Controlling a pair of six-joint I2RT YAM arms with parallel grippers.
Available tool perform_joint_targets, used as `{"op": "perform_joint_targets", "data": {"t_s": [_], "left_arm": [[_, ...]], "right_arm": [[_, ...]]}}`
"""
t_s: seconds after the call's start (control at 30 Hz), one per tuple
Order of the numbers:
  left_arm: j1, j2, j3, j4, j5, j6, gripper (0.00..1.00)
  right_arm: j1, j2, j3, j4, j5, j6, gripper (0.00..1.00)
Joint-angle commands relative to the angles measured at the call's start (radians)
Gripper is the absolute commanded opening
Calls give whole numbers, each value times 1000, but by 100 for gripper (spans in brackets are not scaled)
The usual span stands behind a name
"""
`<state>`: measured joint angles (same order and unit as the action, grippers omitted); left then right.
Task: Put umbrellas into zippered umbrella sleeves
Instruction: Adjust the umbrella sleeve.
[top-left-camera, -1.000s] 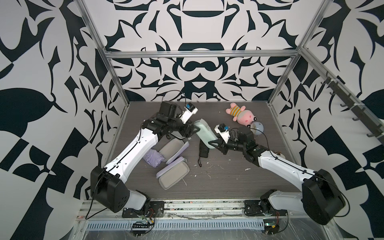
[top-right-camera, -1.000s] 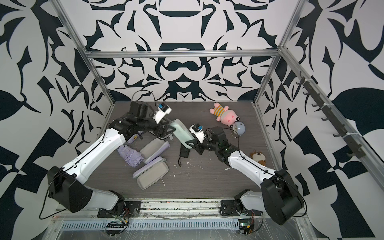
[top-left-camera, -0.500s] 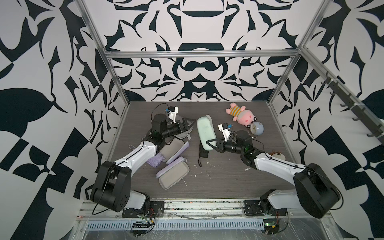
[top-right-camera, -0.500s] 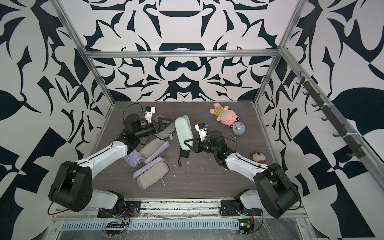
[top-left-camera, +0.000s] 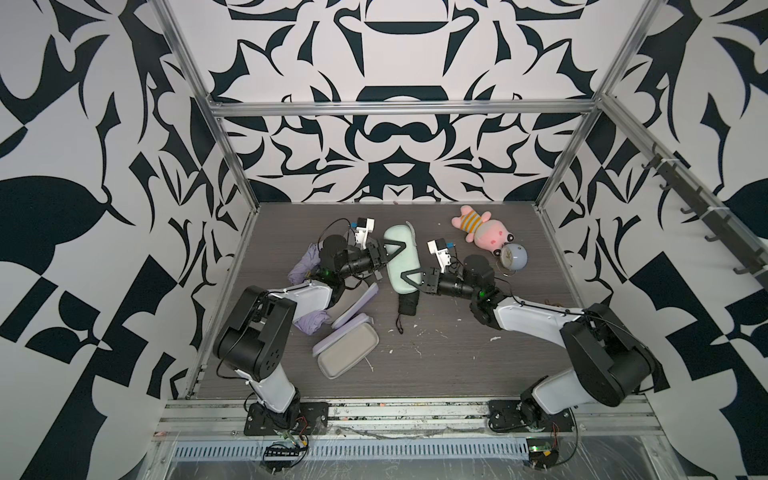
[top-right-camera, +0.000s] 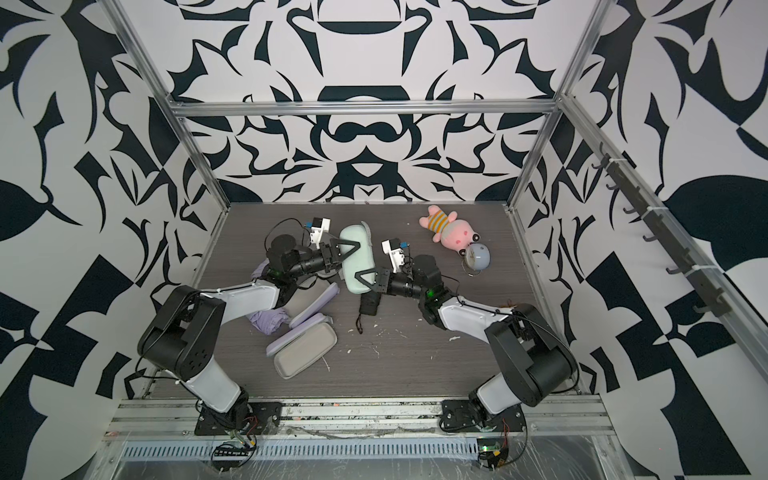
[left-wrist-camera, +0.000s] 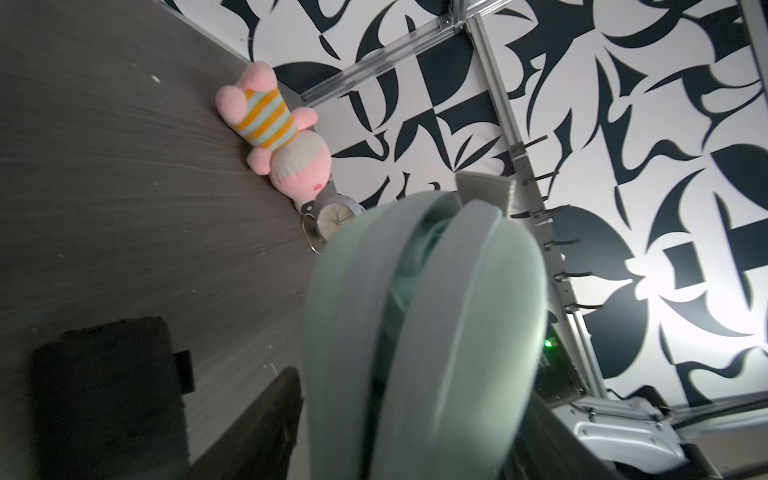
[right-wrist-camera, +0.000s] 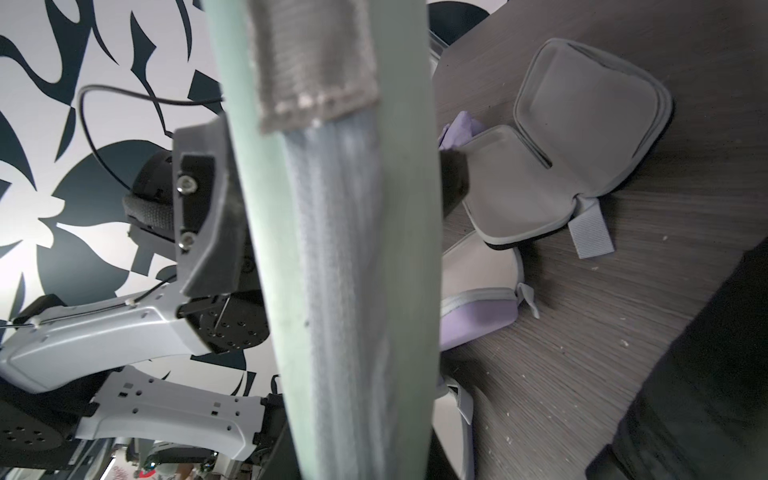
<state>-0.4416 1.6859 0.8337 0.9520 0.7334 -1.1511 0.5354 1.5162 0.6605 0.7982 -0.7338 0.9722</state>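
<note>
- Dark wood-grain tabletop (top-left-camera: 457, 365) inside black-and-white patterned walls (top-left-camera: 395, 62), which we view from above.
- We see the left arm (top-left-camera: 307, 297) and right arm (top-left-camera: 536, 320) stretched low across it from the near edge, wrists level, converging on the mint green sleeve (top-left-camera: 401, 259), held above mid-table.
- We see the right gripper (top-left-camera: 409, 282) pinching the sleeve's near end.
- The left gripper (top-left-camera: 390, 262) straddles its far end, a finger on either side; we cannot tell whether they press it.
- In the left wrist view the sleeve gapes slightly, greenish fabric showing inside.
- A black umbrella (top-left-camera: 406, 303) lies just beneath; a lilac umbrella (top-left-camera: 309, 324) and an open lilac sleeve (top-left-camera: 347, 349) lie beside the left arm.
</note>
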Motion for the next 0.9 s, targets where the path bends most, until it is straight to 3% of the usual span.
{"op": "perform_joint_targets", "data": {"t_s": [0.0,0.1,0.17,0.2,0.3,0.33,0.4,0.47,0.6,0.7,0.87], "left_arm": [[3,25,59,114,66,-61,49],[42,31,106,83,95,-71,20],[83,11,126,43,108,-63,15],[98,-7,132,10,109,-41,15],[107,-85,182,-245,111,170,17],[102,-108,208,-354,107,256,17],[96,-135,236,-462,103,344,19],[98,-142,243,-459,106,335,19],[80,-144,258,-464,104,325,19],[66,-151,264,-482,89,340,19],[53,-143,279,-483,92,336,18]], "right_arm": [[9,-7,72,191,-87,35,3],[-18,-24,50,164,-83,45,37],[-67,-86,3,109,-55,12,54],[-87,-126,-17,48,-37,-38,57],[-90,-286,-24,-387,164,-397,58],[-57,-332,-23,-498,294,-517,51],[11,-387,-52,-546,473,-685,36],[127,-414,-74,-547,692,-851,28],[298,-391,-54,-506,976,-1032,33],[356,-362,-28,-449,1048,-1086,38],[376,-318,4,-389,1056,-1118,41]]}}
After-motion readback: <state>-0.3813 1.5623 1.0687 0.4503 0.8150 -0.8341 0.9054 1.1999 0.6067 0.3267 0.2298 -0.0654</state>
